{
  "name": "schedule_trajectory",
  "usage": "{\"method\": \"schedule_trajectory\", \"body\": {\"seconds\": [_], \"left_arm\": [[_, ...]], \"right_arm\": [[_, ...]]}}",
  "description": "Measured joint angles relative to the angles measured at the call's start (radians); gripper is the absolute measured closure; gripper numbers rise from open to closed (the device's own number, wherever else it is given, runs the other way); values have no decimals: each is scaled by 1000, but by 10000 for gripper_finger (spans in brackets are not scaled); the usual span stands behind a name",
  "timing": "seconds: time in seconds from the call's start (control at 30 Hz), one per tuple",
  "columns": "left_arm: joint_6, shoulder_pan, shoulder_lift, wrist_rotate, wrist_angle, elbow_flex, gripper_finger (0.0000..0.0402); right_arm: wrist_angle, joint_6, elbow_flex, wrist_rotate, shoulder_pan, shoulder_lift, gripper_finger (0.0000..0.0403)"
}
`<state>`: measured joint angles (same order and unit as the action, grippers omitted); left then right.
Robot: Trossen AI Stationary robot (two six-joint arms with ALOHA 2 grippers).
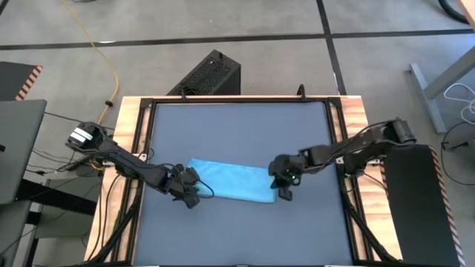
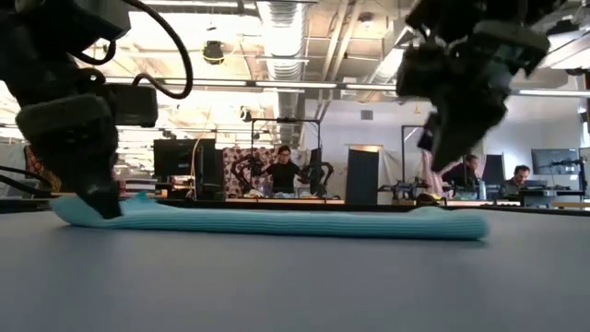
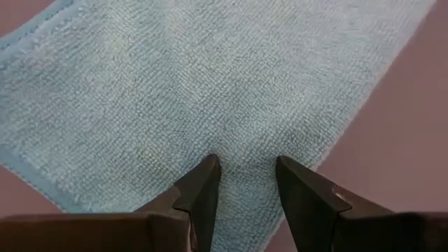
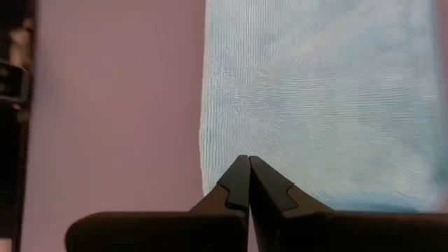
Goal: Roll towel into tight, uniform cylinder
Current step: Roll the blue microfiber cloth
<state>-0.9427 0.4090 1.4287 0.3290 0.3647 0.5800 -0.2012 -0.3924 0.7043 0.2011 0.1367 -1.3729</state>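
Note:
The light-blue towel (image 1: 234, 182) lies flat as a long narrow strip across the middle of the dark grey tabletop (image 1: 237, 133). It shows low and level in the low view (image 2: 277, 223). My left gripper (image 1: 191, 193) is down on the towel's left end (image 2: 106, 207). My right gripper (image 1: 284, 191) hangs with its fingers shut above the towel's right end, clear of it (image 2: 442, 152). In the right wrist view, its shut tips (image 4: 248, 164) stand over the towel's edge. No rolled cylinder shows. My left gripper comes from above, slanting from the table's left, with its tips down on the towel near its left end (image 3: 241, 150). A small pucker of cloth sits between the two narrowly parted fingers (image 3: 203, 182). The towel stays flat on the table; one layer or several, I cannot tell.
A black box (image 1: 211, 74) stands on the floor beyond the table's far edge. Wooden side rails (image 1: 126, 126) border the tabletop. There is bare tabletop on the near and far sides of the towel. People sit at desks in the room behind (image 2: 281, 171).

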Motion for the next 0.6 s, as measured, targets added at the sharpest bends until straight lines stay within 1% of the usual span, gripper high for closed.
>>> {"method": "schedule_trajectory", "body": {"seconds": [0.03,0.13,0.17,0.23,0.3,0.4,0.5,0.6], "left_arm": [[16,-9,-23,0,26,0,265],[49,-37,-93,20,85,-5,265],[65,-45,-117,33,79,-3,265],[95,-56,-164,48,70,-2,265],[113,-67,-201,59,64,-2,265],[109,-72,-244,83,63,-2,265],[71,-71,-257,98,51,-1,265],[38,-70,-245,72,39,0,265]], "right_arm": [[3,17,0,-15,-11,21,376],[7,89,2,-111,-68,59,376],[14,116,-2,-137,-94,58,376],[25,151,-10,-143,-150,28,376],[54,163,-10,-126,-199,-14,378],[116,173,-10,-64,-244,-89,381],[171,174,-10,-22,-244,-155,381],[214,173,-9,-17,-223,-201,381]]}}
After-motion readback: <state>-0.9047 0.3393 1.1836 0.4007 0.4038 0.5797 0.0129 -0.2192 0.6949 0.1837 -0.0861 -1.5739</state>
